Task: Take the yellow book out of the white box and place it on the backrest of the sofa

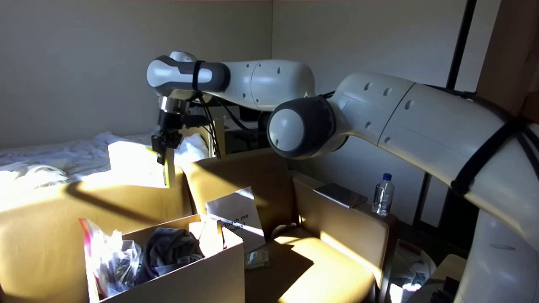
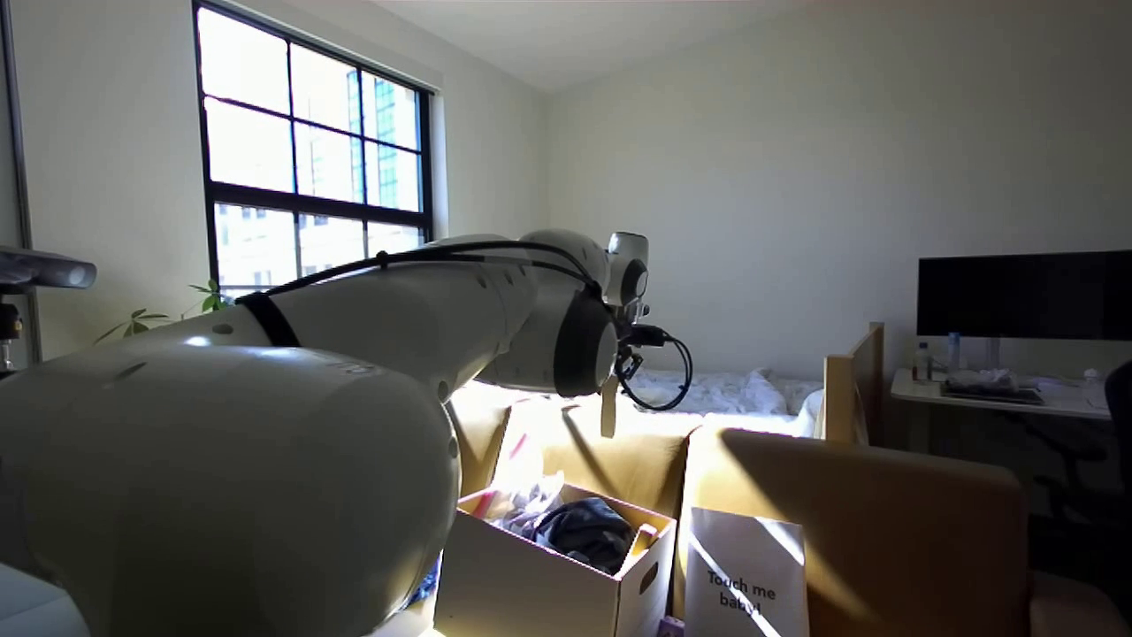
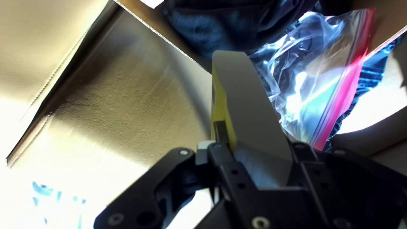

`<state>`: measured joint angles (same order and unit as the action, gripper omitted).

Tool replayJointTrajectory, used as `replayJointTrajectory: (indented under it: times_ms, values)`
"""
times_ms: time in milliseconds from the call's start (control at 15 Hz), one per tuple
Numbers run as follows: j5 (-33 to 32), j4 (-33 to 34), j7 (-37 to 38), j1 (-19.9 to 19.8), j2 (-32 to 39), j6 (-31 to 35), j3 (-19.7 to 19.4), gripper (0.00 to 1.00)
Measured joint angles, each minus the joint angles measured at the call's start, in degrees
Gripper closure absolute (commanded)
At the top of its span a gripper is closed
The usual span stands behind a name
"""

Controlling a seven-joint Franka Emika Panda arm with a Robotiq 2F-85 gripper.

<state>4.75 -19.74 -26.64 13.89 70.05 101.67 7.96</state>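
Observation:
My gripper (image 1: 163, 156) is shut on the yellow book (image 1: 169, 170), which hangs upright below the fingers. In the wrist view the book (image 3: 243, 95) shows its pale page edge and a strip of yellow cover between the fingers (image 3: 254, 140); the far fingertip is hidden behind it. The book also shows in an exterior view (image 2: 608, 409). It is at about the height of the top edge of the sofa backrest (image 1: 122, 202); whether it touches cannot be told. The white box (image 1: 189, 280) stands open on the sofa seat, below the book; it also shows here (image 2: 531, 575).
The box holds dark cloth (image 1: 170, 252) and a clear bag with a pink zip (image 3: 318, 92). A "Touch me baby!" sign (image 2: 747, 575) leans on the backrest beside the box. A bottle (image 1: 383, 195) and laptop (image 1: 341, 195) sit on the armrest. A bed (image 1: 84, 155) stands behind.

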Motion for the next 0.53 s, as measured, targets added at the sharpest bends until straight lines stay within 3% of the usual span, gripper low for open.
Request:
replayJointTrajectory:
  times_ms: [200, 533]
  values:
    - [0.1, 0.0, 5.3, -3.1, -1.4, 0.8, -0.7, 0.91]
    - [2.6, -0.7, 10.9, -12.2, -0.8, 0.8, -0.4, 0.91]
